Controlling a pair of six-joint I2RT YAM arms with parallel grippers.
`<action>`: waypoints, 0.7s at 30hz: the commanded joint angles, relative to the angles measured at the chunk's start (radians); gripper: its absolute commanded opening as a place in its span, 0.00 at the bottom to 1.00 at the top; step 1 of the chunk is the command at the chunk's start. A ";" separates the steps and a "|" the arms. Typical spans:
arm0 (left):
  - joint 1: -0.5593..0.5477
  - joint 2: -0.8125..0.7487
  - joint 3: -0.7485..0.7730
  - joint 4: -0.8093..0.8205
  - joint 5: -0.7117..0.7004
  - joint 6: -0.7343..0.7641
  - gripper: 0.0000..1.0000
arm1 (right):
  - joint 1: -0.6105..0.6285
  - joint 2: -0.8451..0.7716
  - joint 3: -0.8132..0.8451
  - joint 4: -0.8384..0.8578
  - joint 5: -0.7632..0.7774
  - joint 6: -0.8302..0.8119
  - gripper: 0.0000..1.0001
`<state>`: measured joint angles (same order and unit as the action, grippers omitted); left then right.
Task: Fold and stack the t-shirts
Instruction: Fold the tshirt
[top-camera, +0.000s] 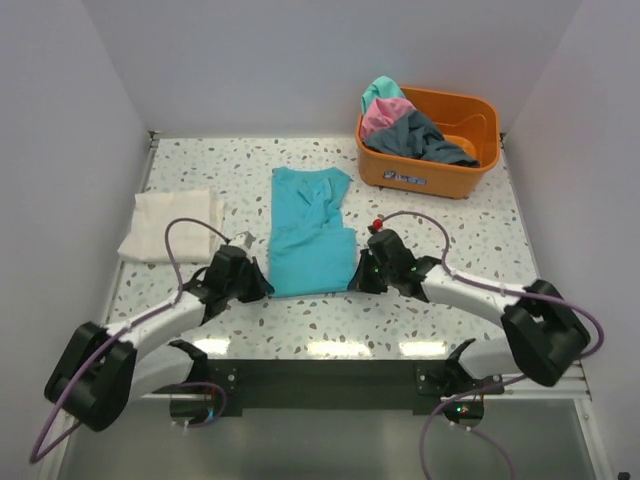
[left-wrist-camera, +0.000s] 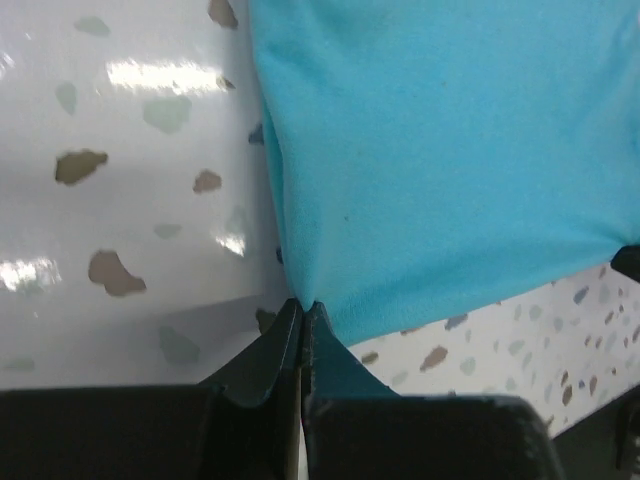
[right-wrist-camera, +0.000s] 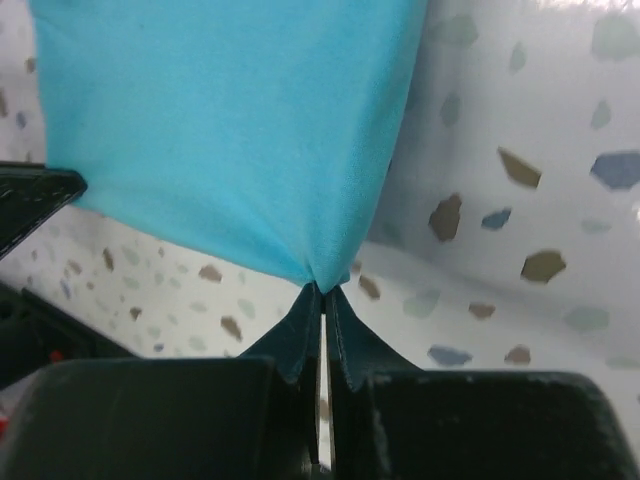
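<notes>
We've got the left gripper pinching the teal shirt by its near left corner, right gripper clamped on the near right one. Shirt's spread mid table. Cream shirt sits folded by the left edge, tub of other shirts in the far right corner.

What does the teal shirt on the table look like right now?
The teal t-shirt is soft, plain cloth, laid out long and narrow, wrinkled at its far end. It lies on the speckled table. The left gripper pinches its near left corner and the right gripper its near right corner.
</notes>
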<state>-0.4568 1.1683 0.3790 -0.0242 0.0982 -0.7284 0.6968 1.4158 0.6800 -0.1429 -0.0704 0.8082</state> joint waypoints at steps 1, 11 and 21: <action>-0.046 -0.181 -0.048 -0.158 0.041 0.009 0.00 | 0.020 -0.196 -0.054 -0.107 -0.080 -0.014 0.00; -0.143 -0.570 0.076 -0.454 0.087 -0.094 0.00 | 0.081 -0.480 -0.084 -0.188 -0.210 0.045 0.00; -0.109 -0.357 0.320 -0.390 -0.176 -0.060 0.00 | -0.078 -0.255 0.180 -0.124 -0.292 -0.059 0.00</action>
<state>-0.5930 0.7715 0.6178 -0.4583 0.0223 -0.8013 0.6609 1.0992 0.7811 -0.3157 -0.2924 0.7975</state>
